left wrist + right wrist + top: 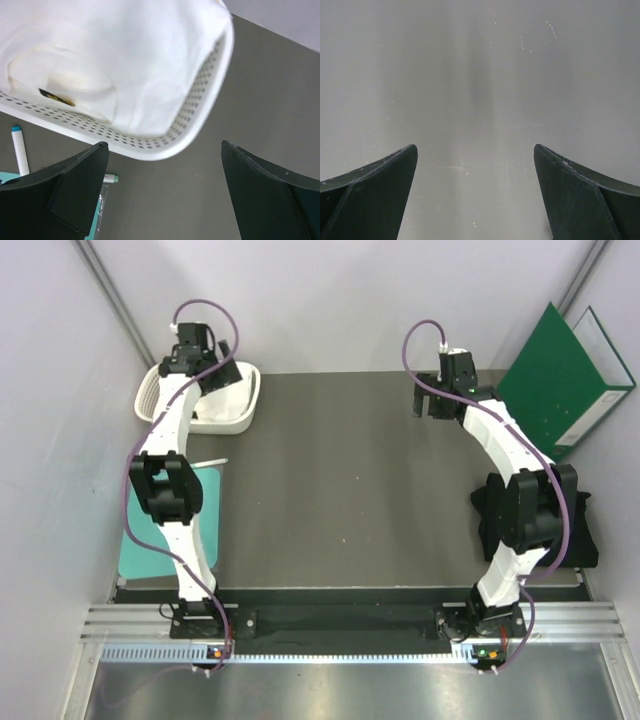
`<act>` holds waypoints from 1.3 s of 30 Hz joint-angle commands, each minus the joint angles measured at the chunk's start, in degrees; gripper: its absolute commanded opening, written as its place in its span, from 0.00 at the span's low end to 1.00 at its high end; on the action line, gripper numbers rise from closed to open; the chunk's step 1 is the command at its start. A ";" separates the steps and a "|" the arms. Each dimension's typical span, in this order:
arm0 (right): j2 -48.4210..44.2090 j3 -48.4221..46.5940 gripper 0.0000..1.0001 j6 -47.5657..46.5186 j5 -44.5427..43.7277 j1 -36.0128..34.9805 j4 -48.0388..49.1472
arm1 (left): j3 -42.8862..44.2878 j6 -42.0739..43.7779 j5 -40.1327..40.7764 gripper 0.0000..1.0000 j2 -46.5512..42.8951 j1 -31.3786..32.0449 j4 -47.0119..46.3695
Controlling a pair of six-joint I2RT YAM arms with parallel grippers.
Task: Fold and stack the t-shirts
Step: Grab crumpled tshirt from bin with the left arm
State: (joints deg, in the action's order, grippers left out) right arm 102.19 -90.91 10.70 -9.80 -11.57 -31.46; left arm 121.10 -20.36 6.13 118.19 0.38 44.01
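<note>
A white t-shirt (125,60) lies bunched in a white perforated basket (200,105) at the table's far left; the basket also shows in the top view (245,412). Its print is mostly hidden. My left gripper (222,368) hovers at the basket's near rim, open and empty (165,190), over bare table. A black t-shirt (583,532) lies at the right table edge, partly under my right arm. My right gripper (436,403) is raised at the far right, open and empty (475,195), facing the bare grey table. The tan-peach t-shirt is out of view.
A flat teal board (145,545) lies at the left edge under my left arm. A green binder (565,380) leans at the far right. Two white markers (19,150) with teal caps lie near the basket. The dark table (340,480) spans the middle.
</note>
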 commanded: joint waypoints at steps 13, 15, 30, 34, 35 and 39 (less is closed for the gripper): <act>6.00 -8.31 1.00 -0.94 0.93 -0.20 -1.32 | 12.67 -5.65 -4.98 0.99 18.03 -6.62 1.70; 6.35 -8.31 1.00 -1.29 0.93 -0.12 -1.49 | 12.58 -6.36 -4.73 0.95 19.44 -6.45 1.61; 7.93 -7.88 1.00 -0.94 1.98 -0.29 -1.67 | 6.97 -6.18 -3.84 0.00 10.32 -6.27 -7.15; 8.02 -8.05 1.00 -0.77 1.98 -0.38 -1.50 | 3.36 -6.45 -4.63 0.00 3.20 -6.10 -12.71; 8.20 -8.05 1.00 -0.85 1.98 -0.47 -1.50 | 2.48 -6.36 -5.25 0.00 0.75 -6.01 -13.85; 8.37 -8.58 1.00 -0.07 -0.64 -0.38 -1.50 | 3.00 -5.57 -5.25 0.00 -4.01 -3.90 -17.02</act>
State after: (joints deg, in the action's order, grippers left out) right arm 110.10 -96.49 10.09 -8.34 -11.57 -34.04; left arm 123.17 -26.85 1.93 123.94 -5.43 36.07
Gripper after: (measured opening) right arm 0.995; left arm 0.026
